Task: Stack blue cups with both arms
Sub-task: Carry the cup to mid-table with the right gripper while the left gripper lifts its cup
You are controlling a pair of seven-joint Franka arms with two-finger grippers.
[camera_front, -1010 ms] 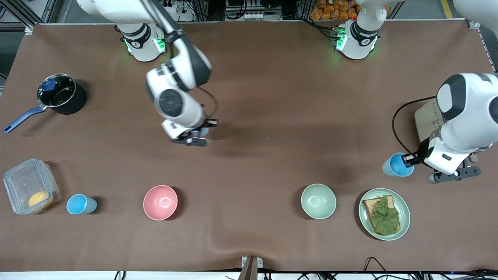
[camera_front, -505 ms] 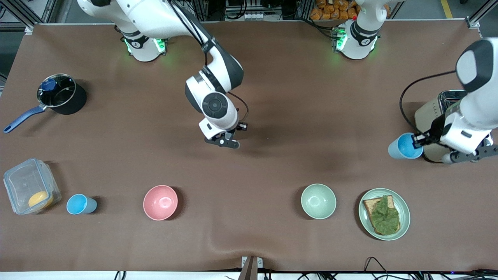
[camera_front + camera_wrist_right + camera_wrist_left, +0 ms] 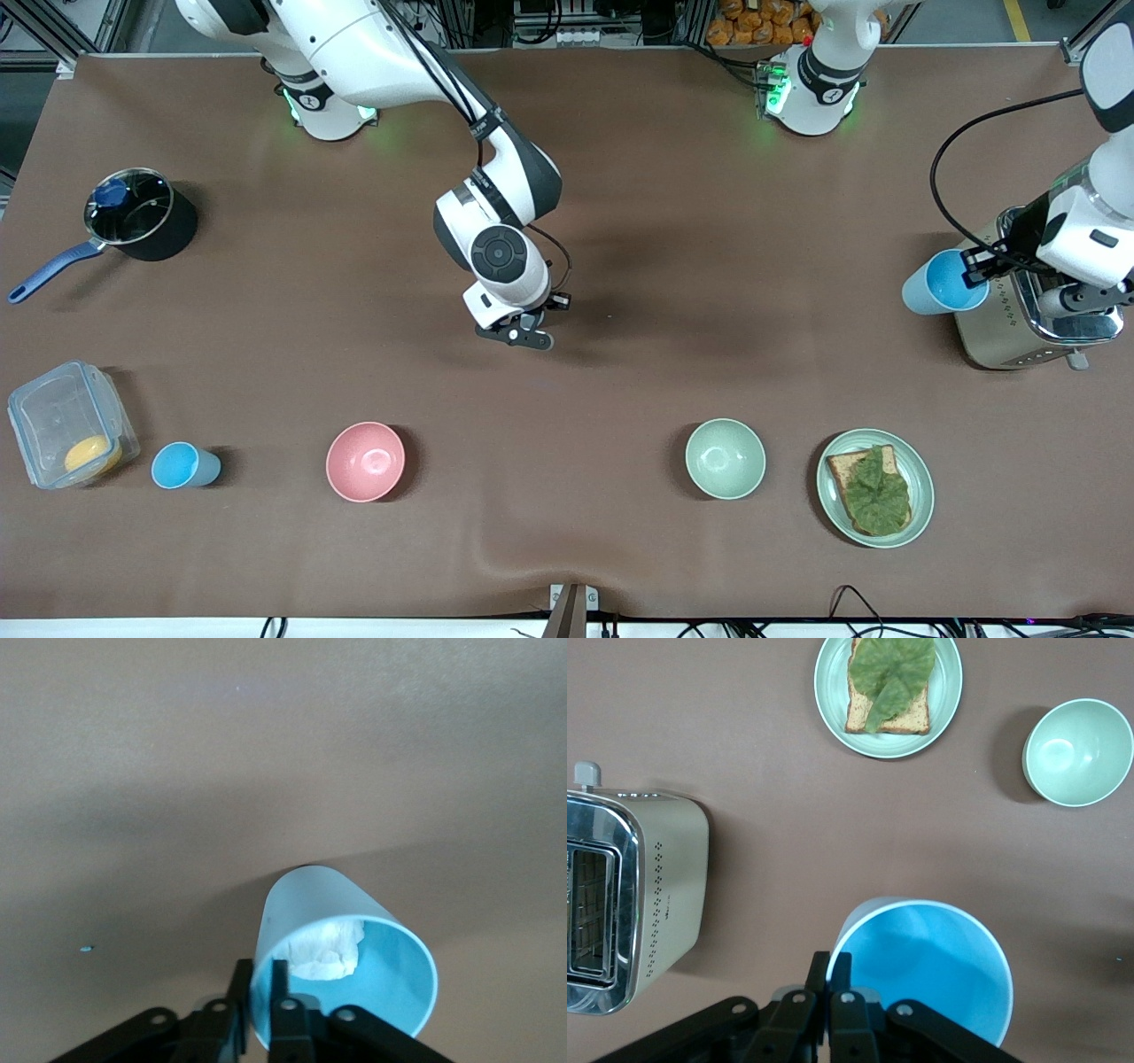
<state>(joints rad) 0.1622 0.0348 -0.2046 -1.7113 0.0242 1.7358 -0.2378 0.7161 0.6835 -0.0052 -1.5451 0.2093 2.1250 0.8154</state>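
Note:
My left gripper [image 3: 977, 266] [image 3: 831, 967] is shut on the rim of a sky-blue cup [image 3: 943, 282] [image 3: 930, 966], holding it in the air beside the toaster. My right gripper [image 3: 524, 337] [image 3: 261, 979] is low over the table's middle. It stands astride the wall of a pale blue cup [image 3: 310, 904] with white crumpled paper [image 3: 328, 952] inside; the jaws are slightly parted. That cup seems to rest on the table and is hidden under the hand in the front view. Another blue cup [image 3: 182, 465] stands near the right arm's end.
A toaster [image 3: 1019, 310] [image 3: 629, 895] stands at the left arm's end. A plate with toast and lettuce [image 3: 833, 496] and a pale green bowl [image 3: 725, 458] lie nearer the camera. A pink bowl [image 3: 365, 461], a clear container [image 3: 66, 416] and a pot [image 3: 133, 217] are toward the right arm's end.
The left arm carried its cup away from the camera, up beside the toaster. The right arm swung toward the table's middle with its cup, and its jaws have begun to part.

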